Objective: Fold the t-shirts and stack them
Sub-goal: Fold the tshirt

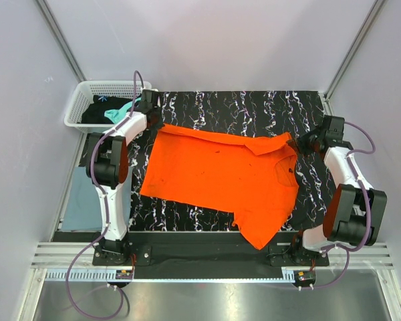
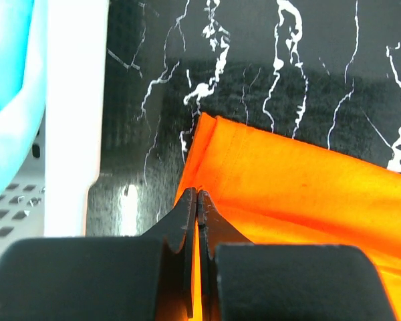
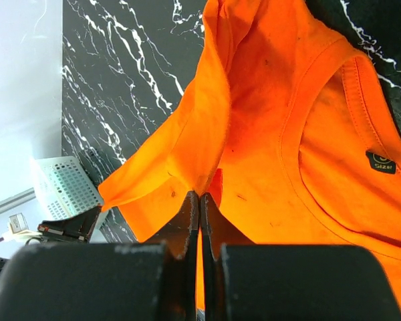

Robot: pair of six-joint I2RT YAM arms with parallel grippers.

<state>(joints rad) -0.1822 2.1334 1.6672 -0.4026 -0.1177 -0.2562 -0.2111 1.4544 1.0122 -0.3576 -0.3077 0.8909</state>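
A bright orange t-shirt (image 1: pixel 220 174) lies spread, slightly rumpled, across the black marbled table (image 1: pixel 254 107). My left gripper (image 1: pixel 155 122) is shut on its far-left hem corner, and cloth shows between the closed jaws in the left wrist view (image 2: pixel 198 194). My right gripper (image 1: pixel 295 142) is shut on the shirt's far-right edge next to the collar. The right wrist view has the fabric (image 3: pixel 267 100) bunched and lifted at the fingertips (image 3: pixel 199 195). A teal t-shirt (image 1: pixel 120 110) and a black one (image 1: pixel 97 110) sit in the basket. A grey-blue one (image 1: pixel 83 197) lies on the left end of the table.
The white lattice basket (image 1: pixel 77 107) stands at the table's far-left corner, close beside my left gripper; its wall (image 2: pixel 73 120) fills the left of that wrist view. Pale walls enclose the table on three sides. The arm bases sit at the near edge.
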